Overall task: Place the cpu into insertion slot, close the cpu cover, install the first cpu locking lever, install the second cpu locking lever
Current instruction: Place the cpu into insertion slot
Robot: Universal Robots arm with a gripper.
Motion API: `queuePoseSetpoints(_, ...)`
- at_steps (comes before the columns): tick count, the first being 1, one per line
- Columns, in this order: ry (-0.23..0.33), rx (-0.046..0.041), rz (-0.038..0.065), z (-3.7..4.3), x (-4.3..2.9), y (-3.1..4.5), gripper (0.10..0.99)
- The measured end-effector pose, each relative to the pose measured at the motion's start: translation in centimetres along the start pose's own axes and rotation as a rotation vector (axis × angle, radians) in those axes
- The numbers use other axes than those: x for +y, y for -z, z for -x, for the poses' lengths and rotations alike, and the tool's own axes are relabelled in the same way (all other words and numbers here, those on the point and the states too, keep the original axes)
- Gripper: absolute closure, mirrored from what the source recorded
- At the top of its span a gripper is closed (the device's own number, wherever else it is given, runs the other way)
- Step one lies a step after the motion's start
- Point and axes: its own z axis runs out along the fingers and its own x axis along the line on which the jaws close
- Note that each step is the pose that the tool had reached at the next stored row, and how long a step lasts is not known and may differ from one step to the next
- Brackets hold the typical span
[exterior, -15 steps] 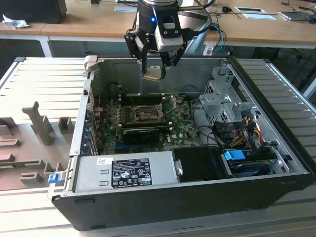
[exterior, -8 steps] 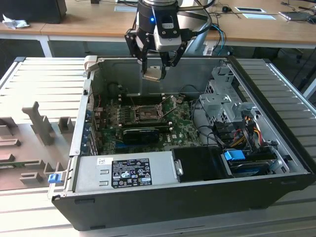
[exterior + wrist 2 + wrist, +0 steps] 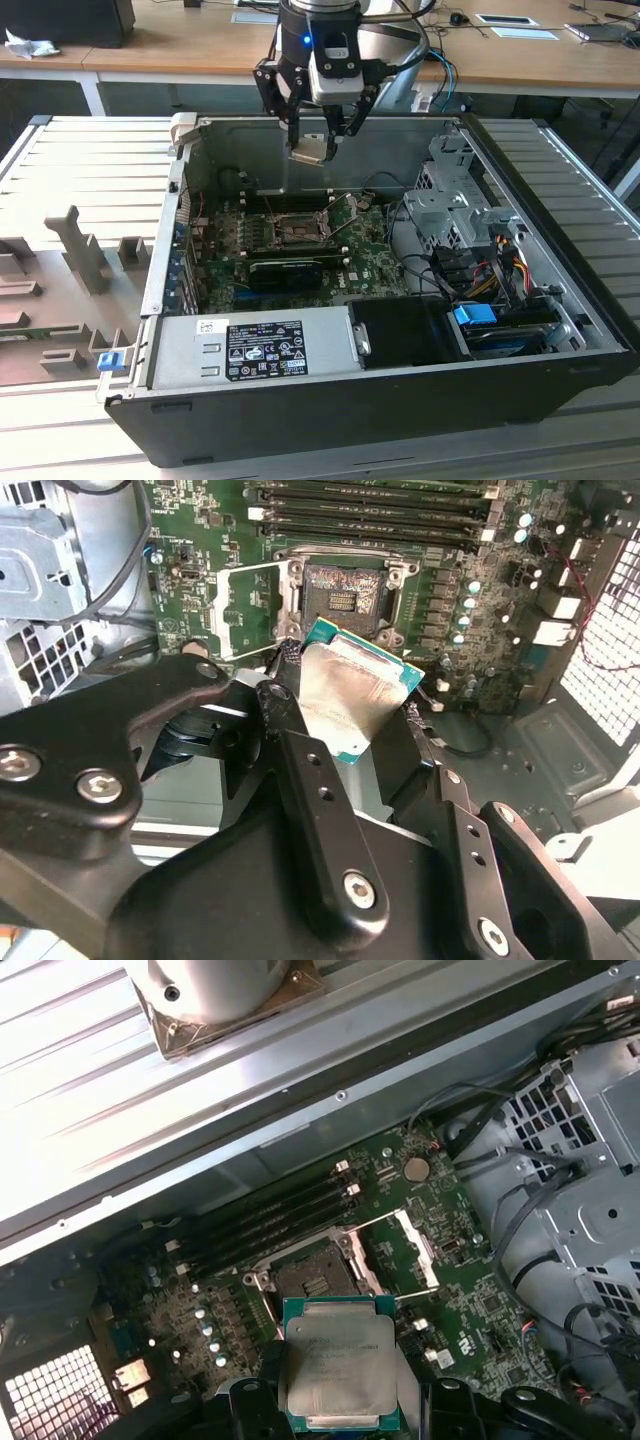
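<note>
My gripper (image 3: 316, 140) hangs high over the open computer case, shut on the cpu (image 3: 310, 150). Both wrist views show that pale silvery chip with its green edge (image 3: 350, 695) (image 3: 338, 1360) pinched between the black fingers (image 3: 290, 740). Far below it on the green board lies the insertion slot (image 3: 298, 232) (image 3: 350, 590) (image 3: 312, 1275), dark, square and uncovered. The cpu cover (image 3: 250, 605) (image 3: 415, 1248) is swung open and stands beside the slot.
Long black memory slots (image 3: 370, 515) run along the slot's far side, and a black card (image 3: 290, 270) lies nearer the front. A grey power supply (image 3: 255, 350) and a drive cage with cables (image 3: 455, 205) flank the board. Grey fixtures (image 3: 80, 255) stand on the exterior view's left.
</note>
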Motion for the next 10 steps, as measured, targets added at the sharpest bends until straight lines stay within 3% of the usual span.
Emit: queuePoseSetpoints(10, -0.052, -0.0046, 0.001, 0.0, -0.01, -0.08, 0.561)
